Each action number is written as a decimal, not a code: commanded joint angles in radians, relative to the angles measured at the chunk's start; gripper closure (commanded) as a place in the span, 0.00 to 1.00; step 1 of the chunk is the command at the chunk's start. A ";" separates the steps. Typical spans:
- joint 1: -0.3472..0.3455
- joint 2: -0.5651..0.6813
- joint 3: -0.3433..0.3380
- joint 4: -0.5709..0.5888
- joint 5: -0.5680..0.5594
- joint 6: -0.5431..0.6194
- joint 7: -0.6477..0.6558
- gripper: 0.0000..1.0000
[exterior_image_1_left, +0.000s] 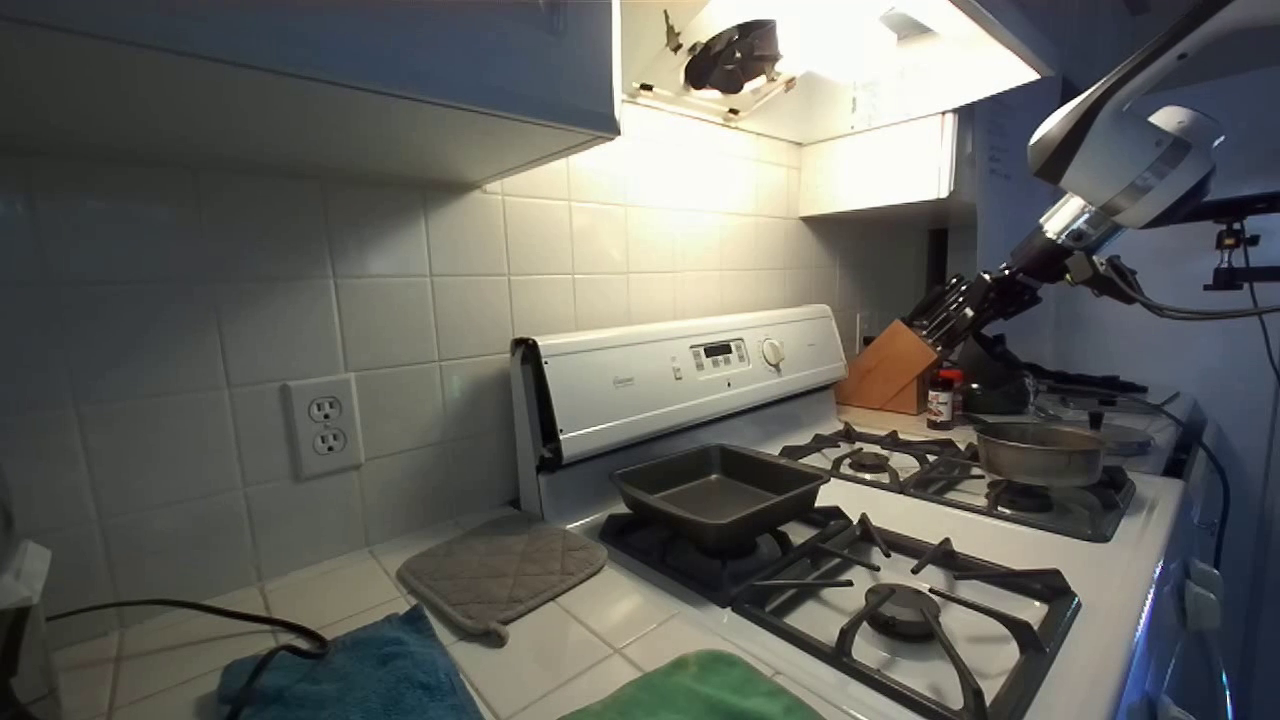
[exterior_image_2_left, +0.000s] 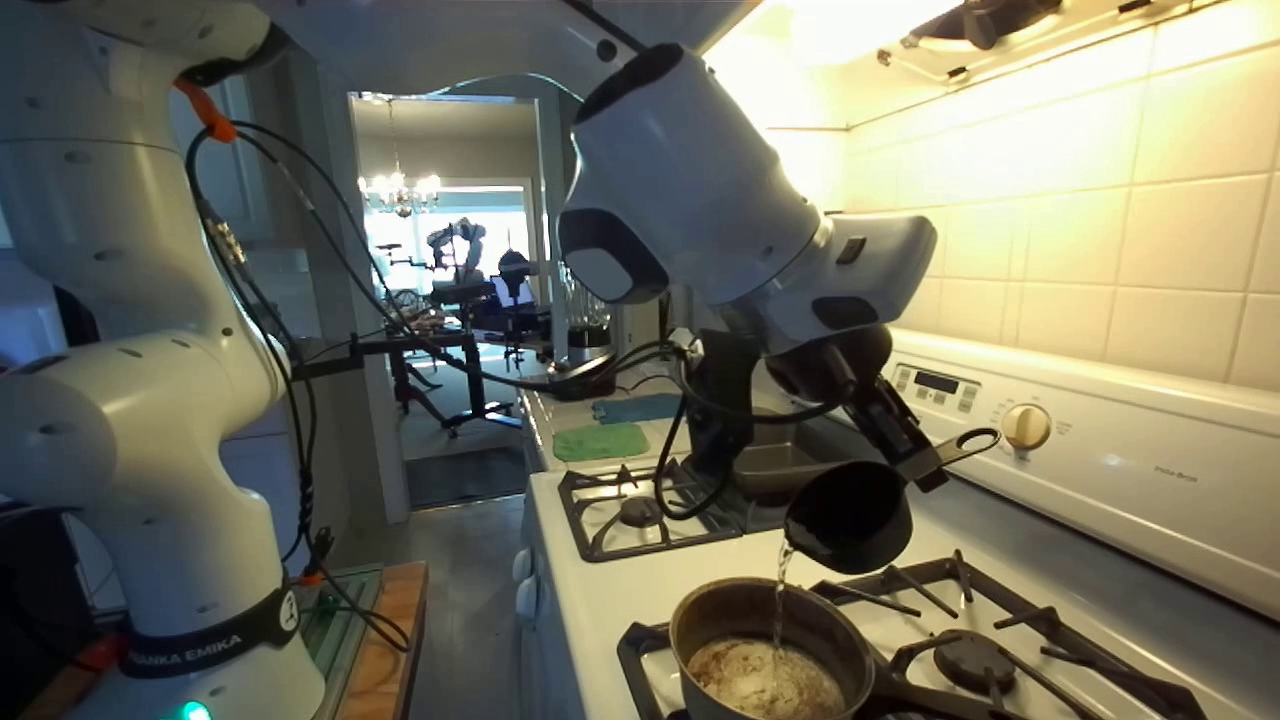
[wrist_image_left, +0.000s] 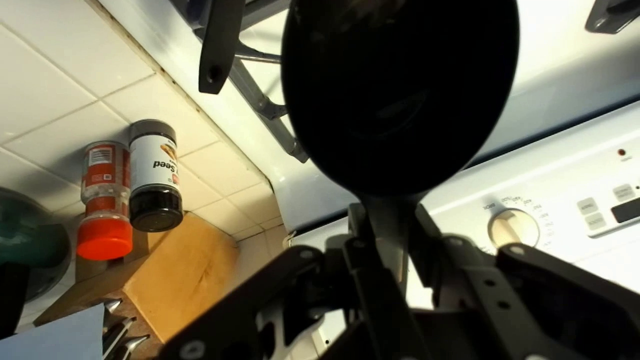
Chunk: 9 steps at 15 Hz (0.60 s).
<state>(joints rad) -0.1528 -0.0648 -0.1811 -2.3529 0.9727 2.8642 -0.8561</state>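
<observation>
My gripper (wrist_image_left: 389, 225) is shut on the handle of a black cup (wrist_image_left: 400, 100), whose bowl fills the upper middle of the wrist view. In an exterior view the gripper (exterior_image_2_left: 915, 462) holds the cup (exterior_image_2_left: 850, 515) tilted, its handle loop sticking out past the fingers. A thin stream of clear water (exterior_image_2_left: 780, 598) falls from the cup's lip into a saucepan (exterior_image_2_left: 688, 640) below. The saucepan stands on a burner and holds pale, frothy liquid. It also shows in an exterior view (exterior_image_1_left: 1040, 458). There the gripper (exterior_image_1_left: 955, 315) overlaps the knife block, and the cup is hard to make out.
A wooden knife block (exterior_image_1_left: 885, 375), a dark-capped spice jar (wrist_image_left: 155, 175) and a red-capped jar (wrist_image_left: 105, 200) stand beside the stove. A square baking pan (exterior_image_1_left: 720, 490) sits on a burner. The stove's control panel (exterior_image_2_left: 1110, 450) rises behind; a lit hood hangs above.
</observation>
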 joint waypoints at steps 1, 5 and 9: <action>0.010 -0.040 -0.004 -0.013 0.086 -0.008 -0.094 0.94; 0.009 -0.048 -0.005 -0.013 0.130 -0.017 -0.146 0.94; 0.008 -0.061 -0.008 -0.013 0.179 -0.035 -0.206 0.94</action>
<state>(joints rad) -0.1516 -0.0850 -0.1811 -2.3529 1.0861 2.8575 -0.9907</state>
